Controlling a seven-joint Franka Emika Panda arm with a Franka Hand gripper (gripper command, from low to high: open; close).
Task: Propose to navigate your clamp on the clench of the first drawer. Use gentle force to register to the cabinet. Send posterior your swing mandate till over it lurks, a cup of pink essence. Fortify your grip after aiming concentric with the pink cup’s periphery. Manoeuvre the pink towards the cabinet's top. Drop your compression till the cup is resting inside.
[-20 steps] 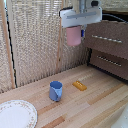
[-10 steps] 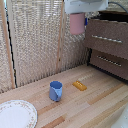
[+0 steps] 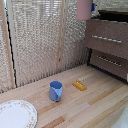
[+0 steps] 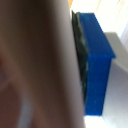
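Mug [image 3: 55,91] between plate [image 3: 16,114] and cabinet [image 3: 107,45] — apart.

Light wooden plank tabletop [image 3: 95,100] carries everything but the raised pink cup. Blue mug [image 3: 55,91] upright near middle, handle hard to make out. Small flat orange block [image 3: 79,85] lies just beside mug, toward exterior view's right, apart from it. White patterned plate [image 3: 15,114] rests at exterior view's lower left corner, partly cut off by frame edge.
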